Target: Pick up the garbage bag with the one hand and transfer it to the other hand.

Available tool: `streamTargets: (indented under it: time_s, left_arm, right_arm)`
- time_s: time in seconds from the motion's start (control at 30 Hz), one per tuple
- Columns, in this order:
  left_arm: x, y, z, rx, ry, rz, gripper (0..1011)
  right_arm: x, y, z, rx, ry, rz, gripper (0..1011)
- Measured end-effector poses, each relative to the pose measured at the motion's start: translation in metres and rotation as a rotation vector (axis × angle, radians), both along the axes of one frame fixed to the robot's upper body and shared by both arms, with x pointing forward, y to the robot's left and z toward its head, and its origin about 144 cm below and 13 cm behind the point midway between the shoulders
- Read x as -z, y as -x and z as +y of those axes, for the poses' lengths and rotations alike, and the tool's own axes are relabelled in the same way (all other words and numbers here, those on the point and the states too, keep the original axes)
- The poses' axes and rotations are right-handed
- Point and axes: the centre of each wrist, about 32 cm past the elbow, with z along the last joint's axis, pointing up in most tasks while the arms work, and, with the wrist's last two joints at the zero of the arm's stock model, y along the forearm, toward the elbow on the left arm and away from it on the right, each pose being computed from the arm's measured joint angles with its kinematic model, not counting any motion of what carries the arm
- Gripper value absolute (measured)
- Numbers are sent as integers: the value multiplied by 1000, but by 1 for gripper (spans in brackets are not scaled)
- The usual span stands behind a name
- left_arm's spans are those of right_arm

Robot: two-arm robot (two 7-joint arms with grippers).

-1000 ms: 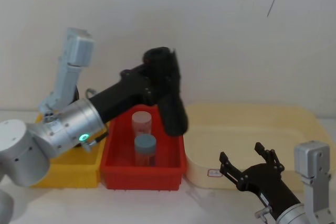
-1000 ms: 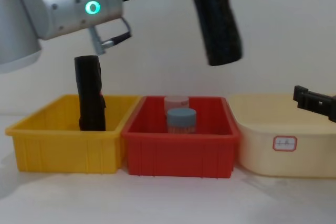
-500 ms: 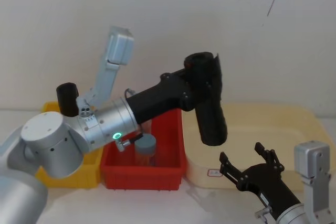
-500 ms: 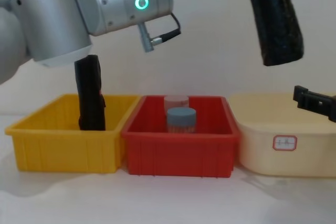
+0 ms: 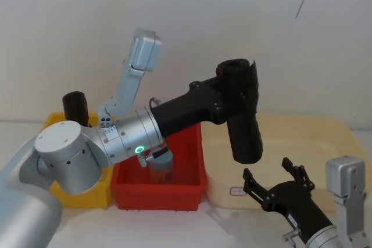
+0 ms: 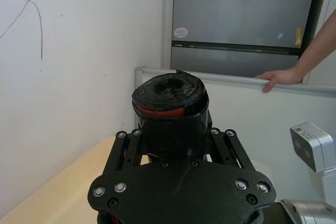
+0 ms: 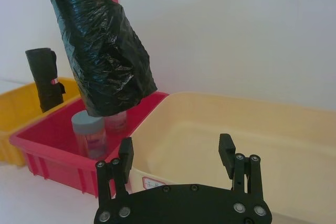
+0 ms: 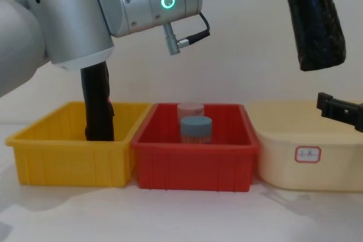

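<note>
Three containers line up: cream tub [image 5: 302, 121] right, red bin [image 5: 160, 193] middle, yellow bin [image 8: 68, 160] left. Above the tub the left gripper [image 5: 235, 94] clamps the garbage bag [image 5: 244, 132] near its top, the bag hanging almost upright in the air. Nearer, low on the right, the right gripper [image 5: 266, 168] sits with fingers spread wide. Another black roll [image 8: 97, 106] stands in the yellow bin.

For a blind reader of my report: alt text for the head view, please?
The left gripper holds a black garbage bag nearly upright in the air. The right gripper sits lower, jaws open, in front of a cream tub.
</note>
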Motion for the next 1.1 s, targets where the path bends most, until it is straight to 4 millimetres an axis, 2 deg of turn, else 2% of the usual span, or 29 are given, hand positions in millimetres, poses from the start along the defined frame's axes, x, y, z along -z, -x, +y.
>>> streamTargets:
  time_s: [0.5, 1.1]
  left_arm:
    - [-1, -1, -3, 12, 1, -4, 506]
    - [-1, -1, -4, 16, 1, -5, 506]
  right_arm:
    - [-7, 1, -1, -9, 25, 1, 1001]
    - [-55, 5, -6, -137, 187, 32, 1001]
